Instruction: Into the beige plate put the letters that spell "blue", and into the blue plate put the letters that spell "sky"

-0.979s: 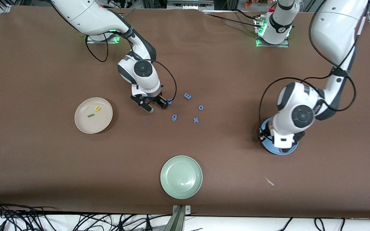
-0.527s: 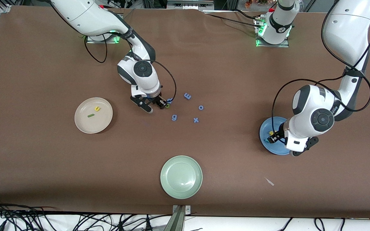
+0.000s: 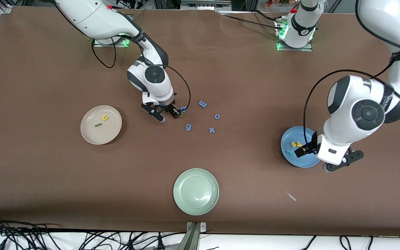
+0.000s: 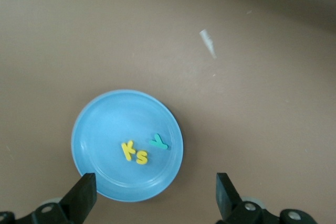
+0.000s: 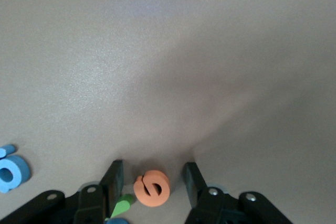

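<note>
The blue plate [image 3: 302, 159] holds the yellow "s" [image 3: 293, 144], the yellow "k" [image 4: 127, 149] and the teal "y" [image 4: 158, 141]. My left gripper [image 3: 323, 158] hangs open above the plate's edge, holding nothing. The beige plate [image 3: 107, 134] holds the yellow "u" [image 3: 105, 118] and the dark green "l" [image 3: 98, 125]. My right gripper [image 3: 167, 114] is down at the table, open. Its fingers stand either side of the orange "e" [image 5: 152, 187] with a gap on each side. The green "b" [image 5: 122, 205] lies by one finger.
Blue letters lie loose near the right gripper: p [image 3: 183, 108], m [image 3: 202, 103], o [image 3: 217, 116], g [image 3: 188, 127], x [image 3: 212, 130]. A pale green plate [image 3: 196, 191] sits nearer the front camera. A small white scrap [image 3: 291, 196] lies on the brown table.
My left gripper has opened and risen off the blue plate, drifting toward the left arm's end, so the letters in the plate now show. The right gripper has barely moved.
</note>
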Robot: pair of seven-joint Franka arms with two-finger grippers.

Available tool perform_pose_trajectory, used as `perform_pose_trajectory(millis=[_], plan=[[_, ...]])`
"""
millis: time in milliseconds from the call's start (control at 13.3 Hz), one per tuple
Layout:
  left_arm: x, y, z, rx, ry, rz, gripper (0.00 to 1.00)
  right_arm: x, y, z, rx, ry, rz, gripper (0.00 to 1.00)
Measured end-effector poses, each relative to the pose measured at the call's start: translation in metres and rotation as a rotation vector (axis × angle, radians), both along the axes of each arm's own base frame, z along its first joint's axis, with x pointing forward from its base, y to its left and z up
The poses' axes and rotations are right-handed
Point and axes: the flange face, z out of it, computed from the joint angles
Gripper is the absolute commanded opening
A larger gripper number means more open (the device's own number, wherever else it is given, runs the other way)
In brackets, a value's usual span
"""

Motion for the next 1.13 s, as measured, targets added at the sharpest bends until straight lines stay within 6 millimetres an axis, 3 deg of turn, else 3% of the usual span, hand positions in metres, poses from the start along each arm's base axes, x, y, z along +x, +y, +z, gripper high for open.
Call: perform_pose_trajectory(millis=[226, 452, 678, 753, 903, 1129], plan=[[-0.005, 0.018, 0.051, 0.032, -0.022, -0.196, 1.00, -0.003, 0.004, 0.000, -0.003, -0.004, 0.008, 0.43], [-0.025, 0.036, 0.110, 0.072, 0.023, -0.351, 1.00, -0.003, 0.006, 0.002, 0.006, -0.011, 0.010, 0.24], [-0.051, 0.049, 0.159, 0.063, 0.017, -0.460, 1.00, -0.003, 0.007, 0.004, 0.006, -0.016, 0.014, 0.20], [-0.059, 0.060, 0.166, 0.017, 0.016, -0.465, 1.00, -0.003, 0.007, 0.004, 0.005, -0.017, 0.017, 0.20], [-0.075, 0.084, 0.162, -0.047, 0.024, -0.476, 1.00, -0.002, 0.005, 0.004, -0.002, -0.018, 0.056, 0.20], [-0.099, 0.089, 0.148, -0.045, 0.007, -0.497, 1.00, 0.021, -0.029, 0.010, -0.078, -0.001, 0.148, 0.20]])
